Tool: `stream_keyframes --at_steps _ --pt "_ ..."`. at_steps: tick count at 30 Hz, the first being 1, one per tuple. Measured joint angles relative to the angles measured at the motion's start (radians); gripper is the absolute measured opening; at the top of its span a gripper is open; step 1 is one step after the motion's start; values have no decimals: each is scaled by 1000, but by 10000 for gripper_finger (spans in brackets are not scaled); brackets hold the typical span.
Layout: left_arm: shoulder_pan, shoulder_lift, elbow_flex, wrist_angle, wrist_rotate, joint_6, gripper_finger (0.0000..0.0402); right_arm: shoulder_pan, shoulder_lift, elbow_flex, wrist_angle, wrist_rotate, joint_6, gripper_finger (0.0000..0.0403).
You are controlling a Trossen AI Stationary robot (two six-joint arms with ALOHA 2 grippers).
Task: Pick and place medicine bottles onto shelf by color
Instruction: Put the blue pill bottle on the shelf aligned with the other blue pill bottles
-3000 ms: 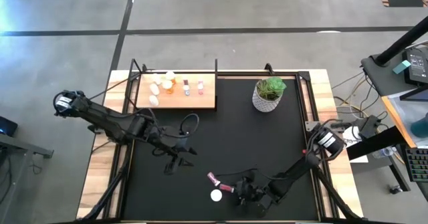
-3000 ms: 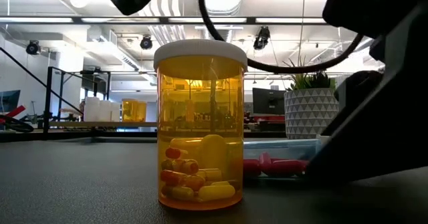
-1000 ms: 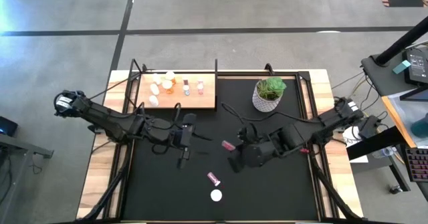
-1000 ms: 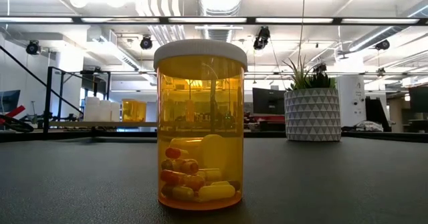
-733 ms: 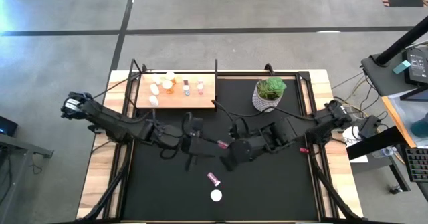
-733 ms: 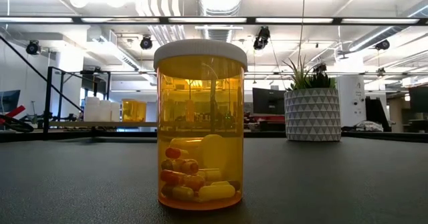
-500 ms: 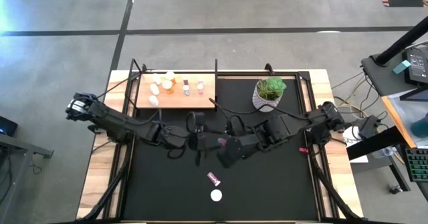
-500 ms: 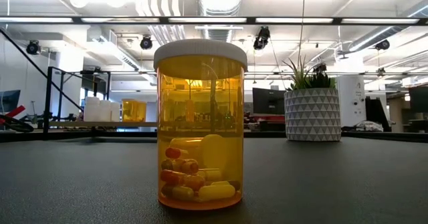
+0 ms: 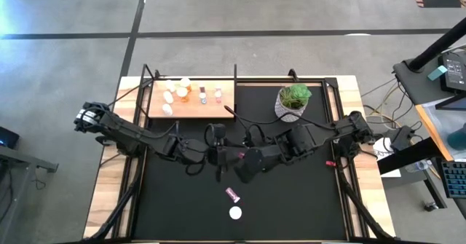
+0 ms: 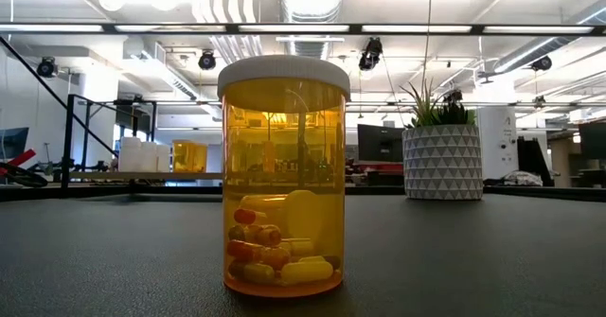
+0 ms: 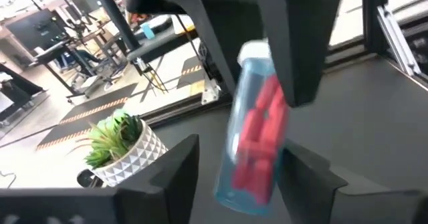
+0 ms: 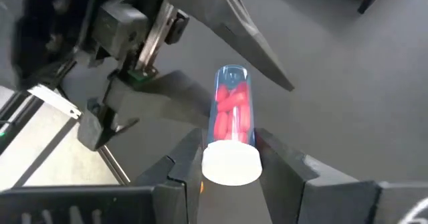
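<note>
A clear medicine bottle (image 9: pixel 239 154) with red capsules and a white cap hangs in the air over the middle of the black mat. My right gripper (image 12: pixel 231 170) is shut on its cap end. My left gripper (image 11: pixel 237 180) is open, its two fingers on either side of the bottle's base end (image 11: pixel 244 184); whether either touches it I cannot tell. A second red bottle (image 9: pixel 232 194) lies on its side on the mat. An amber bottle (image 10: pixel 284 175) stands on its base beside it. The wooden shelf (image 9: pixel 226 107) at the far left carries several bottles. My right gripper pinches the bottle between its two fingers at the cap end (image 12: pixel 231 158), one finger (image 12: pixel 189 164) on each side of the white cap. It comes from the table's right, slanting down. The bottle is clear of the mat, its base pointing toward my left gripper.
A white patterned pot with a green plant (image 9: pixel 293 102) stands at the far right of the mat. The amber bottle (image 9: pixel 235 213) stands near the table's near edge. Black frame posts (image 9: pixel 235 73) rise around the shelf.
My left gripper has gone toward the table's right, up to the bottle's base end. My right gripper has carried the red bottle a little toward the table's left, clear of the mat, meeting the left gripper over the middle.
</note>
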State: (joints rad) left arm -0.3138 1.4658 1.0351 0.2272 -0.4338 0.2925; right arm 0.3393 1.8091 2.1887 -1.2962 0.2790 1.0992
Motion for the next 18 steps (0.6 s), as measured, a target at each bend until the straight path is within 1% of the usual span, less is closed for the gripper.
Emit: stream_keyframes --at_steps 6,10,13,18 --pt "0 -3 3 1 1 -2 124 0 0 0 -4 2 -1 109" --pt "0 0 2 -3 23 -65 102 0 0 0 1 9 -46 110" --pt "0 0 -1 0 60 -129 92 0 0 0 20 12 -86 123" --pt "0 0 -5 5 66 -222 89 0 -2 0 81 15 -170 157"
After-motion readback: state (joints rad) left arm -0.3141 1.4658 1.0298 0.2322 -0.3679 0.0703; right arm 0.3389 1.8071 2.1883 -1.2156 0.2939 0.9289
